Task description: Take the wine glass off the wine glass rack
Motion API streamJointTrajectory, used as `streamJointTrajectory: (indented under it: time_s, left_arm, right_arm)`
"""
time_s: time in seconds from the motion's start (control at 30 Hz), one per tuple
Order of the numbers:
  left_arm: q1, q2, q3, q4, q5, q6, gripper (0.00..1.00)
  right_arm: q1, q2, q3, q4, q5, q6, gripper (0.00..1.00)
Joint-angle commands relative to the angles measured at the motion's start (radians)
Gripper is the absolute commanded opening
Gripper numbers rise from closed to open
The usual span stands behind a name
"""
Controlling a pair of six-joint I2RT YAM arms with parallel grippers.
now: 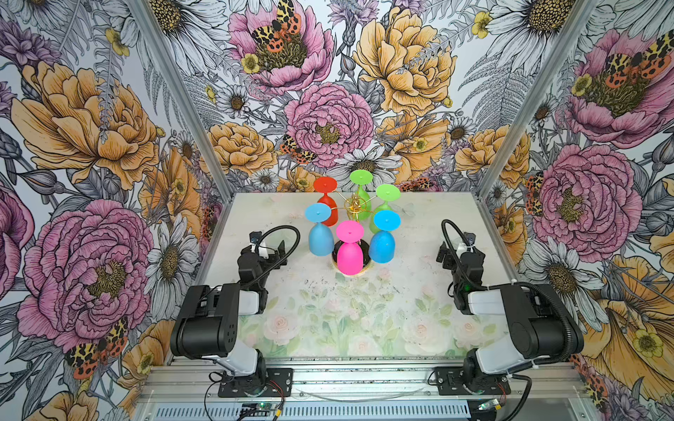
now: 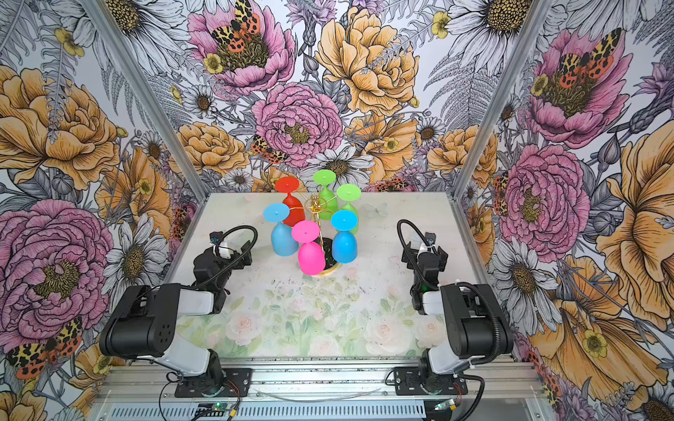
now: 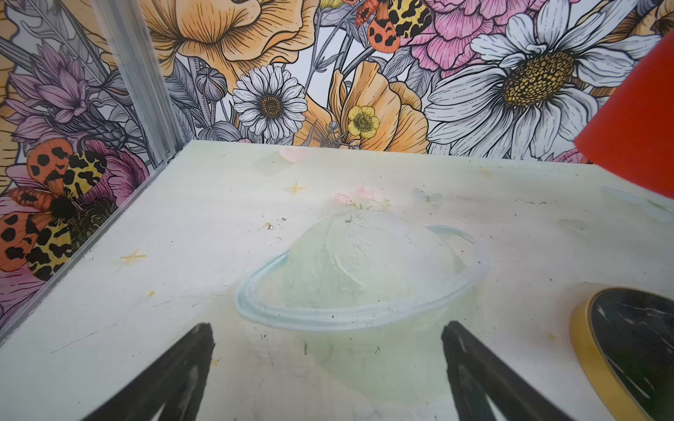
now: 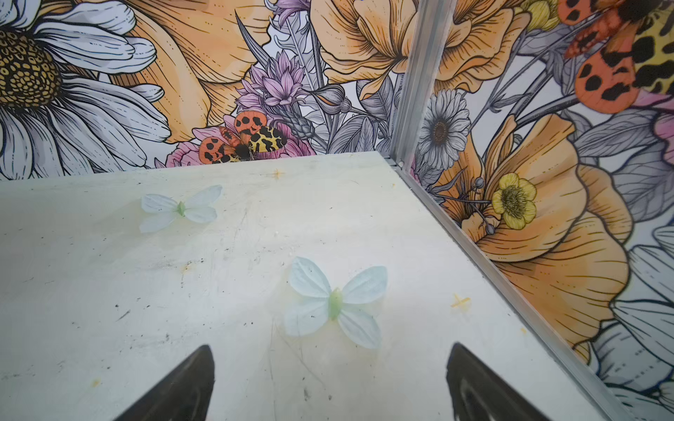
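Rack (image 1: 354, 208) bears six glasses (image 1: 349, 259); left hand (image 3: 326, 330), right hand (image 4: 330, 350) open.

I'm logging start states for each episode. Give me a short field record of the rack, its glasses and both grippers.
rack: thin gold wire wine glass rack with round black marble-like base, upright on the pale floral table
glasses: six plastic, hanging upside down: pink wine glass, red wine glass, two blue wine glasses, two green wine glasses
left gripper: open, empty, apart from rack
right gripper: open, empty, apart from rack
held: nothing
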Motion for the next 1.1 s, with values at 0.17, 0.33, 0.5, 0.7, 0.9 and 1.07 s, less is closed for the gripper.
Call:
streamJointTrajectory:
  time_s: [0.17,0.33,0.5,0.7,0.9,1.07]
  left_arm:
    - [0.011,0.001,0.014,0.008,0.007,-0.005,0.99]
    - [0.011,0.002,0.014,0.008,0.005,-0.005,0.99]
    - [0.002,0.001,0.015,0.003,-0.016,-0.002,0.99]
    - [0.001,-0.001,0.015,0.003,-0.017,-0.001,0.99]
    - [0.007,0.000,0.011,0.012,-0.023,-0.010,0.99]
    - [0.006,-0.015,0.019,-0.014,-0.037,-0.015,0.99]
  right_arm:
    - [-0.002,0.004,0.019,0.005,0.001,-0.008,0.99]
    - [-0.002,0.006,0.020,0.003,0.001,-0.008,1.00]
    - [-0.003,0.005,0.019,0.004,0.001,-0.007,0.99]
    - [-0.002,0.005,0.020,0.004,0.001,-0.006,0.99]
    - [0.000,-0.011,0.012,0.001,0.064,0.014,0.96]
    - [0.008,-0.010,0.019,-0.007,0.073,0.007,0.99]
